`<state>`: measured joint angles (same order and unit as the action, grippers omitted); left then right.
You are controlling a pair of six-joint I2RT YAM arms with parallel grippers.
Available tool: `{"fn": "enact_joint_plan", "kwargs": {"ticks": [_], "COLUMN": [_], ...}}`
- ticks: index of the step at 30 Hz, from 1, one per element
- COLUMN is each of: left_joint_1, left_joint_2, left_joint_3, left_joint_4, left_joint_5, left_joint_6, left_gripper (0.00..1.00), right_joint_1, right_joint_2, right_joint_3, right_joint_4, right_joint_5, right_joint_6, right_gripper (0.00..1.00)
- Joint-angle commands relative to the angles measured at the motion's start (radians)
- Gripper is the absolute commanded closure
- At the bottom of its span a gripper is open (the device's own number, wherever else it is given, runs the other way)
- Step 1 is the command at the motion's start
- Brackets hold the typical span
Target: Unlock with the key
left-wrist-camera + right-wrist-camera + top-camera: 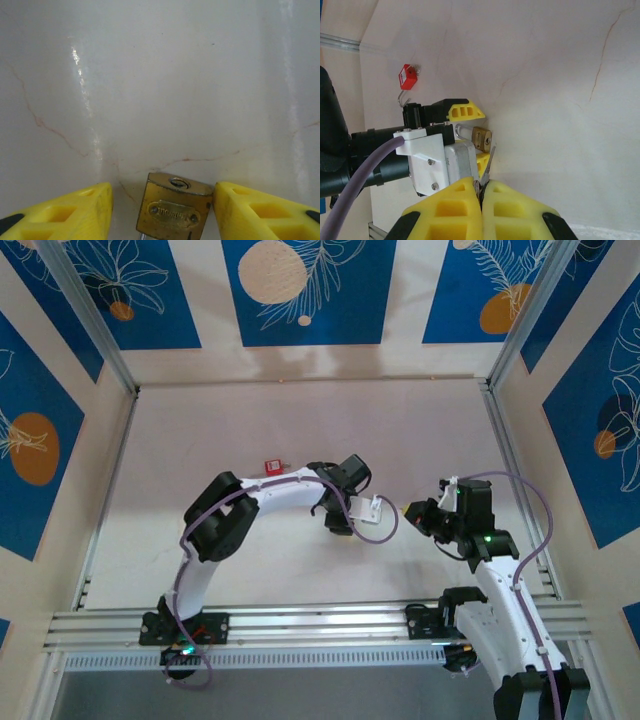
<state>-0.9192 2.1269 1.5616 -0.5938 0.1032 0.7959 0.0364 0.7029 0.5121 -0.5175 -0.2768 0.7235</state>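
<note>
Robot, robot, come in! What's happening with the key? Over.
Left gripper gripping brass padlock. Right gripper shut on key, tip near padlock, keyhole empty. Red padlock off aside, nothing blocking.

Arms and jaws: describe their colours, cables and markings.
The left arm and right arm have white links with black joints, and a lilac cable runs along each. The jaws are yellow with recessed pockets. A green light glows on the right arm.
</note>
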Motion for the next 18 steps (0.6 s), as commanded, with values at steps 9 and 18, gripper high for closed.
{"fn": "enact_joint_plan", "kwargs": {"ticks": [9, 18], "left_joint_1": [0.031, 0.04], "left_joint_2": [0.021, 0.004], "left_joint_3": [-0.011, 0.022], "left_joint_4": [-0.055, -0.133], "left_joint_5": [-0.016, 0.009], "left_joint_6": [-0.001, -0.034], "left_gripper": [0.69, 0.5], "right_joint_1": [-0.026, -0.029], "right_joint_2": [-0.009, -0.01], "right_joint_3": [-0.017, -0.026], "right_joint_4": [-0.008, -0.001], "right_joint_5": [-0.07, -0.076], "right_joint_6": [-0.016, -0.018], "right_gripper": [1.0, 1.0]}}
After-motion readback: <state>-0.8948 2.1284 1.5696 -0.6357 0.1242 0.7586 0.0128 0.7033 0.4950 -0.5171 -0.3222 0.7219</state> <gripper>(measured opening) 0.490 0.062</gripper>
